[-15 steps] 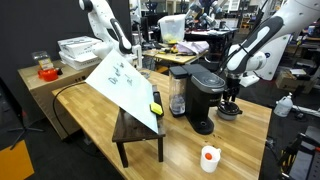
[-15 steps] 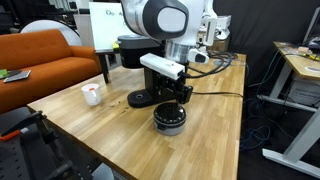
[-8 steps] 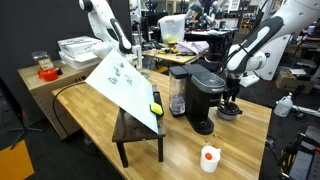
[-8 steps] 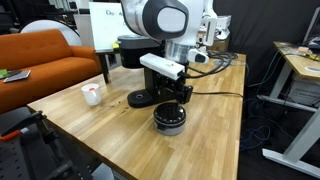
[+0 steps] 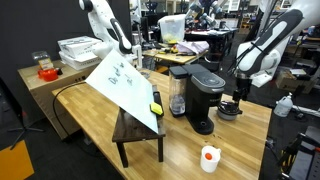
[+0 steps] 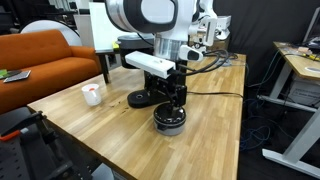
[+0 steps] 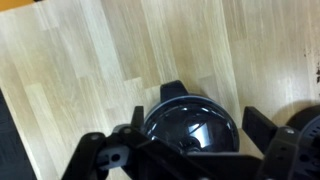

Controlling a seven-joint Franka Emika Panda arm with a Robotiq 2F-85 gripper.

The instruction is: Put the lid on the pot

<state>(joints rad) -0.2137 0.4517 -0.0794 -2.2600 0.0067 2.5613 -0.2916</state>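
One round lid [image 7: 190,128] fills the 6 o'clock part of the wrist view. It is flat, dark and shiny, and a bit of light bounces off it. A short dark stub pokes out from its rim at 11 o'clock. In an exterior view the lid [image 6: 170,114] lies on top of the pot [image 6: 170,127], which is small, low and made of grey metal. The gripper [image 7: 193,115] hangs right over them with its two black fingers [image 7: 138,116] spread wide. In the wrist view one finger is at the lid's 9 o'clock side and the other at its 3 o'clock side, and they hold nothing. In both exterior views the gripper [image 6: 172,99] [image 5: 238,100] is just above the pot [image 5: 230,112], not gripping it. The table [image 6: 80,140] is smooth pale wood with long straight planks. From the pot in exterior view 2, the black coffee machine [image 6: 140,97] stands near at 10 o'clock. The small white cup [image 6: 91,93] with a red top is well apart at 9 o'clock. Bare wood spreads out at 7 and 8 o'clock, so that side has lots of room. In that view the table's edge runs past at 3 o'clock, and the floor below it is dark.
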